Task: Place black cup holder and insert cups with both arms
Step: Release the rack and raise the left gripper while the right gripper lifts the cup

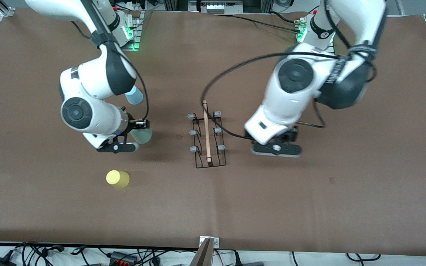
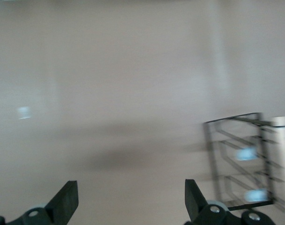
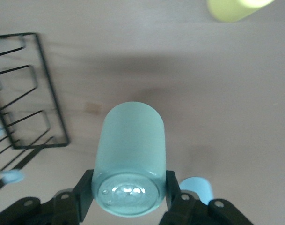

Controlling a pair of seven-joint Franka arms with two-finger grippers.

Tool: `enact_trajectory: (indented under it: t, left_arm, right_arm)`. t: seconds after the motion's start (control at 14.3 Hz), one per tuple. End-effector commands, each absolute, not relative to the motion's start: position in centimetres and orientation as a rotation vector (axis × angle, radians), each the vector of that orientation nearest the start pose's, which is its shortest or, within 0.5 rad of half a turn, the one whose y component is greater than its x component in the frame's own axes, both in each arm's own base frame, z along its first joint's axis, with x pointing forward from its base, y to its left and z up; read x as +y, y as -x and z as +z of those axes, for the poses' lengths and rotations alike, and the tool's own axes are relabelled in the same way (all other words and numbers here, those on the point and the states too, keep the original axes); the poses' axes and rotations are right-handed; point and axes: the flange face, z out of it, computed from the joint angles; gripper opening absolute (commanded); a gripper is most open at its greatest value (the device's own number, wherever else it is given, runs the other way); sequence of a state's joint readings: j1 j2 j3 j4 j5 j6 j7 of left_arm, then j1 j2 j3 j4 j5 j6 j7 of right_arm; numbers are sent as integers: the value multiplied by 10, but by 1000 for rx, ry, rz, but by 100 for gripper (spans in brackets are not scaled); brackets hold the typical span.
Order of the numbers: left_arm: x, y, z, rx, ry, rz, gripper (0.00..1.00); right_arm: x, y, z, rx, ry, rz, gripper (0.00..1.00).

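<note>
Wire rack (image 1: 208, 136): mid-table, upright, wooden handle on top, pegs bare.
Mint cup (image 3: 129, 159): clamped in right gripper (image 3: 128, 194), beside rack toward the right arm's end.
Left gripper (image 2: 130, 201): jaws apart, empty, beside rack.
Yellow cup (image 1: 117, 179): nearer the front camera than rack.
Blue cup (image 1: 134, 96): farther.

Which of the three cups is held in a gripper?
The mint green cup, clamped by the right gripper beside the black cup holder. The yellow cup and light blue cup are not held.
</note>
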State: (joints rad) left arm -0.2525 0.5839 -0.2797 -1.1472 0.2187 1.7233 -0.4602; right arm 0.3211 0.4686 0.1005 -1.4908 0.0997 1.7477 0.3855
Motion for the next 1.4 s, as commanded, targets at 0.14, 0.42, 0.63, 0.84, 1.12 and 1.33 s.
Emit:
enact_trajectory:
  t: [0.14,0.42,0.63,0.84,1.12,1.33]
  left_arm:
    - [-168,-684,482,-81,3059,34,100]
    - [-136,-670,486,-126,3091,250,100]
    - [-121,-658,504,-40,3033,309,100]
    - [-112,-658,495,2,3044,353,100]
    - [-112,-660,488,32,2990,334,100]
    - [-107,-659,480,16,2970,358,100]
  right_arm:
    - [355,-568,418,65,3016,376,21]
    - [383,-556,413,91,2956,444,21]
    - [390,-557,398,90,2950,454,21]
    - [401,-552,386,69,2952,471,21]
    - [404,-552,377,66,2950,475,21]
    - [411,-549,365,48,2956,497,22]
